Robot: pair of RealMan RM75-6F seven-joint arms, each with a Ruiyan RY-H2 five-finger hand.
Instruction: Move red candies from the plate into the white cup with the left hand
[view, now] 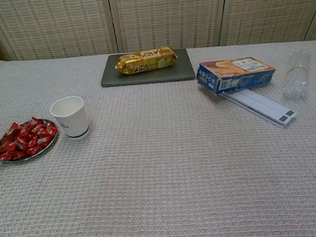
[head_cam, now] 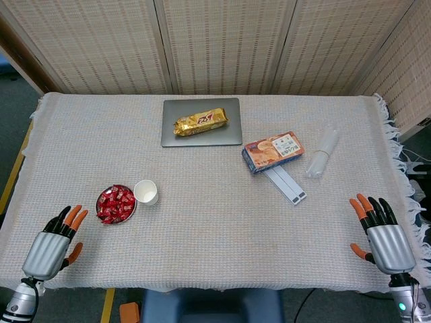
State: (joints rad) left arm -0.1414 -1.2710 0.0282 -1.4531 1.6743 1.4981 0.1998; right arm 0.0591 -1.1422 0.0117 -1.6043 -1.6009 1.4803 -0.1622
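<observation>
A small metal plate [head_cam: 102, 217] [view: 51, 142] heaped with red candies [head_cam: 116, 203] [view: 26, 139] sits at the left of the table. Just to its right stands an upright white cup [head_cam: 146, 192] [view: 70, 117], nothing visible inside. My left hand [head_cam: 55, 243] hovers over the near left table edge, below and left of the plate, fingers spread and holding nothing. My right hand [head_cam: 381, 232] hovers over the near right edge, also empty with fingers apart. The chest view shows neither hand.
A grey tray [head_cam: 201, 137] [view: 147, 75] with a gold snack packet [head_cam: 201, 122] [view: 146, 60] sits at the back. To its right lie a blue biscuit box [head_cam: 273, 151] [view: 235, 73], a white flat bar [head_cam: 286, 184] [view: 259, 106] and a clear plastic bottle [head_cam: 322, 153] [view: 296, 73].
</observation>
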